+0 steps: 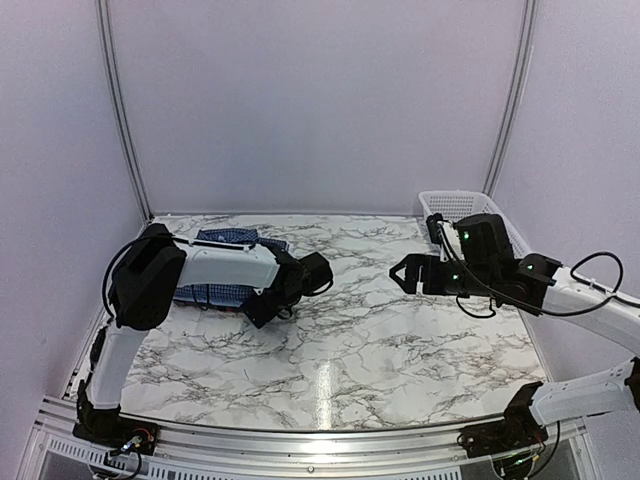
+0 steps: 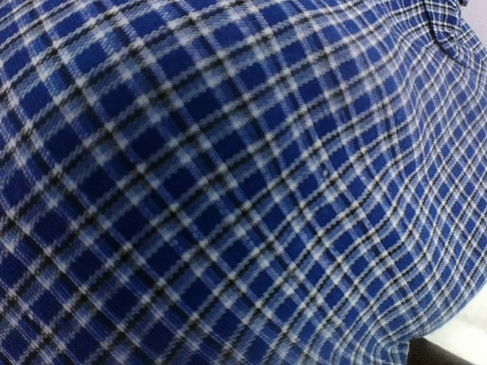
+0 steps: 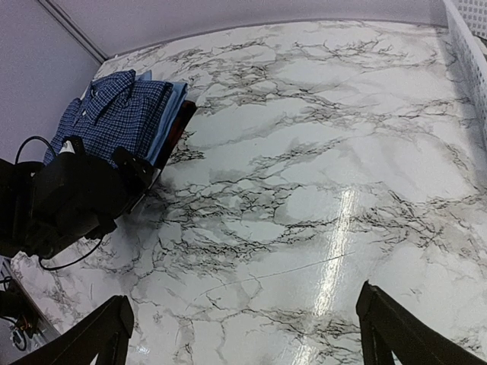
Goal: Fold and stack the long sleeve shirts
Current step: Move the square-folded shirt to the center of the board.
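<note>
**Left gripper [image 1: 268,305] poised at long sleeve shirts [image 3: 122,114] while right gripper [image 3: 243,304] is idling**

The folded long sleeve shirts are lying stacked on the left of the table [image 1: 380,340], long axis running near to far, collar toward the back wall. The left gripper, jaws apart and seemingly empty, is down at table level by the stack's near right edge, by far the nearer. The right gripper, fingers spread wide on nothing, is sitting well apart beside the basket [image 1: 462,205]. Three layers are showing: navy check, light blue, one dark; a fourth cannot be told.

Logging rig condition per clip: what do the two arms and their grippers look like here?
The left arm and right arm have white tubular links and bulky black joints, with thin black cables looping off. Small green lights glow on the right wrist. The right gripper is black with two flat fingers.
</note>
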`<act>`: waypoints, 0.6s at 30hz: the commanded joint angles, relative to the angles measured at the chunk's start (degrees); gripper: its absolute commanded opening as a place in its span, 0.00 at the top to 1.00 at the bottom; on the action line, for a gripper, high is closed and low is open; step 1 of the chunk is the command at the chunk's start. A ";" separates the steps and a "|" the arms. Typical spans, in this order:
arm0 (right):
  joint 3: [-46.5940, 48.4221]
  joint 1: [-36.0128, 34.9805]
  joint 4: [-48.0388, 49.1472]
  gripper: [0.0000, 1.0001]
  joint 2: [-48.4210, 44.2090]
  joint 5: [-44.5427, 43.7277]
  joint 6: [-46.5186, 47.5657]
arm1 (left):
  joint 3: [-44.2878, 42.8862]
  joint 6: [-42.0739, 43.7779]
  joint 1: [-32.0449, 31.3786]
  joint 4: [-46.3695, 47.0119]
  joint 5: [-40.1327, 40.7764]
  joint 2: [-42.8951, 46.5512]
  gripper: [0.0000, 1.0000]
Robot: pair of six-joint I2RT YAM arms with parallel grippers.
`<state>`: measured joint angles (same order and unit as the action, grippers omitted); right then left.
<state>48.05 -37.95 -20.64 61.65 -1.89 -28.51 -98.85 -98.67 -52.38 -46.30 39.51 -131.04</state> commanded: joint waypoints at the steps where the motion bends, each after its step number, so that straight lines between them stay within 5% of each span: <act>1: 1.34 0.48 1.05 0.02 1.78 -0.39 -0.64 | 2.52 2.84 4.11 -3.17 -3.51 -0.43 0.01; 18: 3.15 0.59 7.78 0.01 10.33 -0.15 -3.45 | -2.10 26.03 20.85 1.82 -9.01 -2.72 0.01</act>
<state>48.45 -37.95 -16.19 70.50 -1.85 -30.52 -99.42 -81.03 -35.46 -46.00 33.93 -130.98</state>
